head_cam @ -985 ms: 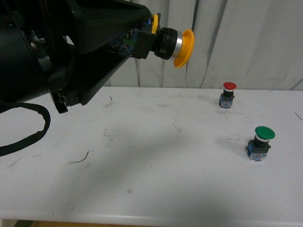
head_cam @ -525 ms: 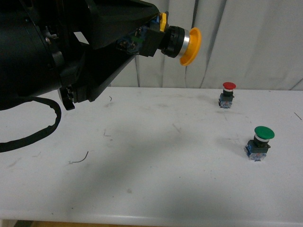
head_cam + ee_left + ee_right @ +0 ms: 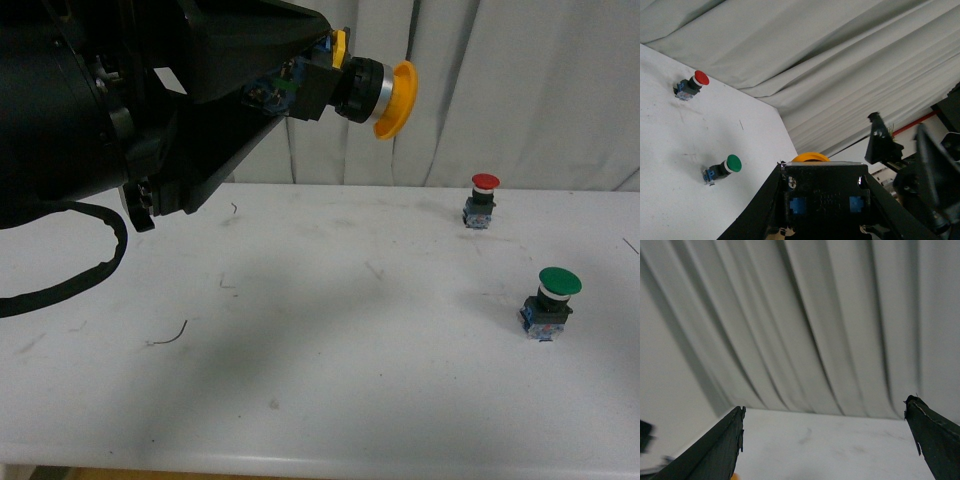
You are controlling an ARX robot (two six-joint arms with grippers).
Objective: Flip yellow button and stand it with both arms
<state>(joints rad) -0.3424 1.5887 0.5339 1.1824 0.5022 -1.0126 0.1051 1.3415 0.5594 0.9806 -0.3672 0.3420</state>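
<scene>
High over the desk's left half: I see the left gripper (image 3: 300, 82) clamped on the block base of the yellow button (image 3: 378, 90), well clear of the desk (image 3: 320, 390).
Yellow button attitude: it lies on its side in the air. The yellow-orange cap faces the desk's right side. The silver collar and black neck stick out past the fingertips, and only the base is pinched.
Left wrist view: I look along the black fingers at the underside of the base. It shows two blue marks, with a sliver of yellow cap beyond it.
Right gripper (image 3: 825, 440): spread wide, with one dark finger at each side of its wrist view and nothing between them. I cannot find it in the front view.
Red button (image 3: 484, 198): upright, cap up, near the desk's far edge on the right half.
Green button (image 3: 553, 300): upright, cap up, towards the right edge. It is nearer the robot than the red one and well apart from it.
Cable (image 3: 70, 285): a black loop hanging from the left arm over the desk's left edge.
Curtain (image 3: 530, 90): pale and pleated, behind the far edge.
</scene>
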